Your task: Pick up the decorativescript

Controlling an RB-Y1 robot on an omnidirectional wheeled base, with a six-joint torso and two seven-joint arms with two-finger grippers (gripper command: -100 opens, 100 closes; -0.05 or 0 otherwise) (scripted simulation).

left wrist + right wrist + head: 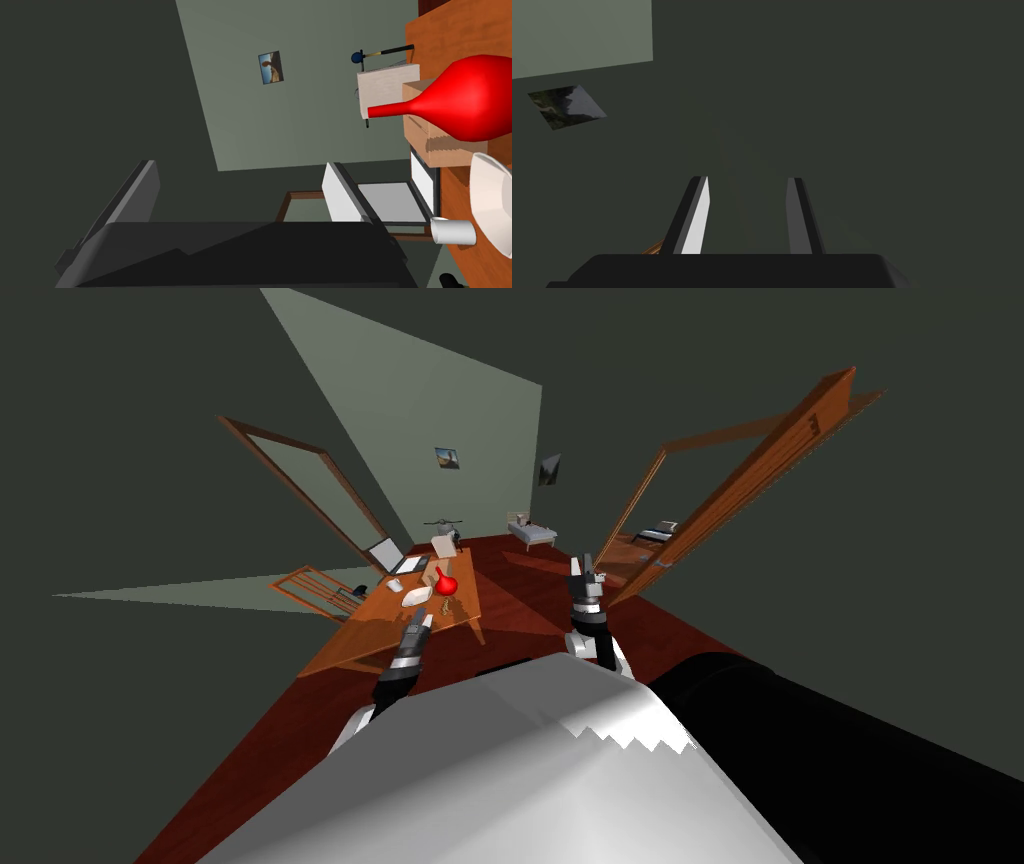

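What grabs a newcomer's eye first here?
The red vase on the wooden desk, beside a white bowl. The left gripper hangs open at the desk's near end. An open brown door stands to the right.

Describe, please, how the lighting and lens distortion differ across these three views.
Head view: a very wide, rolled lens splays the walls towards the corners; the wooden desk is lit, the walls dim. Left wrist view: rolled sideways, the red vase bright with soft shading, one finger of the left gripper white, the other shaded. Right wrist view: dim overall, the right gripper likewise half lit.
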